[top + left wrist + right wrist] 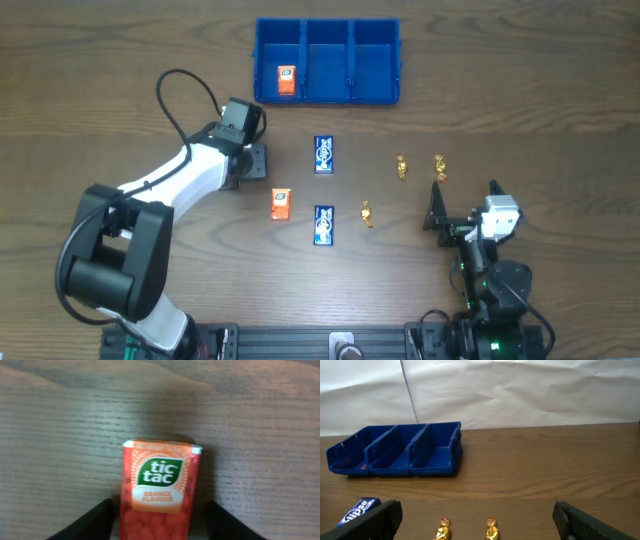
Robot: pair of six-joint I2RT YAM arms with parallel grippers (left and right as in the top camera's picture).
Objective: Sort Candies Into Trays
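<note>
Wooden table [540, 90] bears blue tray [328, 99], scattered candies [324, 154].

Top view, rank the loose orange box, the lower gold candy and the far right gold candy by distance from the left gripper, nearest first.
1. Orange box, just beneath the left gripper.
2. Lower gold candy, mid-table.
3. Far right gold candy, farthest to the right.

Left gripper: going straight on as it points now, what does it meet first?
Likely the orange candy box, between the left gripper's open fingers; the fingers would meet the table either side.
</note>
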